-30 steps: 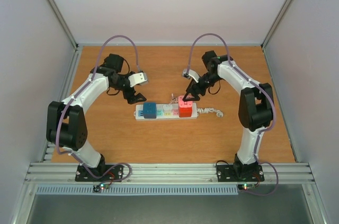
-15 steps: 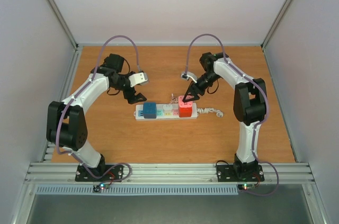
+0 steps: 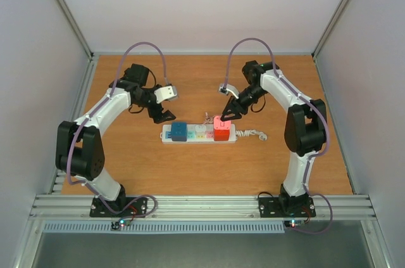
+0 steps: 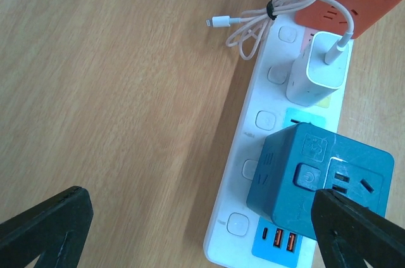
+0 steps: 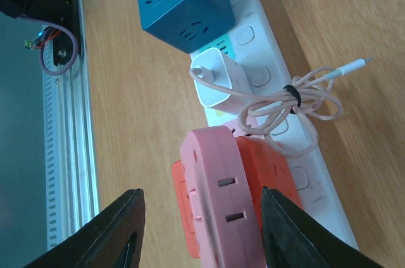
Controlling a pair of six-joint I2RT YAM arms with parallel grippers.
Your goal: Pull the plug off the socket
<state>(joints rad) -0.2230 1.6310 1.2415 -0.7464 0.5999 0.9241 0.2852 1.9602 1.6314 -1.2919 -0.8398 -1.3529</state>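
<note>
The socket lies across mid-table, long side left to right, with its curly cord off the right end. One strip, three things plugged into it: one blue cube at the left, one white charger in the middle and one red cube at the right. One pink plug is seated on top of the red cube, and one tied cable runs from the charger. The pink plug is likely the target. It looks like rigid, smooth, light plastic held by prong friction, so probably slippery. Best hold is its two flat sides, low on the body, pulling straight up. The strip looks light and may lift or slide with it unless pinned. Two grippers, both on the far side. The right gripper is spread, its fingers either side of the pink plug, apparently not touching. The left gripper is spread wide, hovering over the blue cube end and holding nothing.
</note>
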